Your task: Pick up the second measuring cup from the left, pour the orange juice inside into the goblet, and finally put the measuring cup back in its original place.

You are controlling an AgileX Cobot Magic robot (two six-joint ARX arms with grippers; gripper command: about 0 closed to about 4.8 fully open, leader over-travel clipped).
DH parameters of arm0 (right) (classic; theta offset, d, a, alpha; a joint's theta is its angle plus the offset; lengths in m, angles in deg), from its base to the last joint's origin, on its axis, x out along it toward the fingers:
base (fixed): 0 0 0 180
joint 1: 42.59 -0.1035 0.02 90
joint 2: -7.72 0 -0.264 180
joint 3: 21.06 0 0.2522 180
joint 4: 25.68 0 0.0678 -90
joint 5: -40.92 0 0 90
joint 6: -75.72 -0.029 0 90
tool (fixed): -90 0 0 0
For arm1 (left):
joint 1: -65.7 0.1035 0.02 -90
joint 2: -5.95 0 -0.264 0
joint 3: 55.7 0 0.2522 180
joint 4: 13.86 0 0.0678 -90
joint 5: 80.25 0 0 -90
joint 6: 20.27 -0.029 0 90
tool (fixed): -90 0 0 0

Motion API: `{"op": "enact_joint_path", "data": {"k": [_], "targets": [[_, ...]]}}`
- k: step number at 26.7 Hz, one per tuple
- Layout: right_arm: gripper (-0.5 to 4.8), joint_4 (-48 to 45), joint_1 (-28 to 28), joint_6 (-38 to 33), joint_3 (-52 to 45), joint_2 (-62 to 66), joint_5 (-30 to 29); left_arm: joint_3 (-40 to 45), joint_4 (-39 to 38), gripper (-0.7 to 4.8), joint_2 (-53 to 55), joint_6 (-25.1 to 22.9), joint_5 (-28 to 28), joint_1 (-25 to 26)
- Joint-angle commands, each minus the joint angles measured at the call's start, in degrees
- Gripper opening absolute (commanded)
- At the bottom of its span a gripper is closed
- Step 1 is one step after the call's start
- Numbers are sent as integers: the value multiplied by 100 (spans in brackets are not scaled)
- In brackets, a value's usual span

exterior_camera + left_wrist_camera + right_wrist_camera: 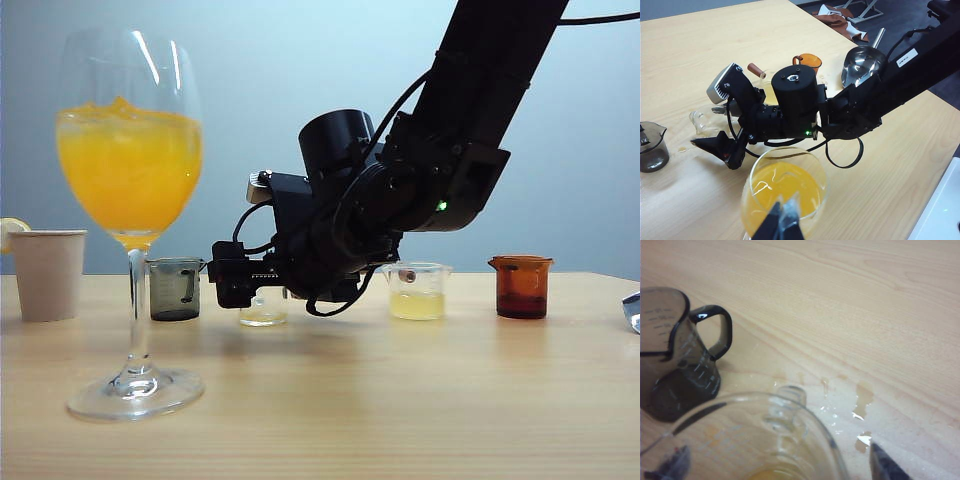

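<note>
The clear measuring cup (760, 440), nearly emptied, is seen standing on the table (880, 315) between the right gripper's fingers (885, 465), which are spread fully apart and clamped on nothing. If the arm is drawn back crookedly, a finger could clip the rim and tip the cup. The goblet (130, 200) stands filled with orange juice (130, 170). The left gripper (782, 220) hovers above the goblet, fingers together.

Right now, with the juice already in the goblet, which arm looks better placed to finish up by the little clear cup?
The right. Its tool stands open right beside the cup, which sits nearly empty back in the row on the table. The left tool hangs over the goblet, away from the cup.
</note>
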Motion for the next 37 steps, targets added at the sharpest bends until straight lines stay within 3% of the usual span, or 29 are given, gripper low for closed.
{"op": "enact_joint_path", "data": {"k": [1,12,19,31,32,34,35,37], "targets": [[479,-7,-7,-22,17,-79,-142,-24,76,-5,-11,0,-44,-2],[479,852,-2,-17,15,-428,-162,-24,79,-5,-11,0,-44,-2],[479,2264,0,-17,17,-1040,-306,-24,79,-5,-11,0,-44,-2],[479,3805,0,-20,22,-1801,-433,-24,76,-5,-11,0,-42,-2],[415,3956,0,-20,22,-1880,-435,-24,76,-5,-11,2,-39,-2],[171,4328,-2,-17,31,-2076,-435,-24,76,-5,-13,2,-17,-2],[8,4518,-4,-20,31,-2192,-435,-24,79,-5,-13,2,-9,-2],[-5,5005,-9,-13,31,-2542,-435,-26,81,-5,-15,4,33,-2]]}}
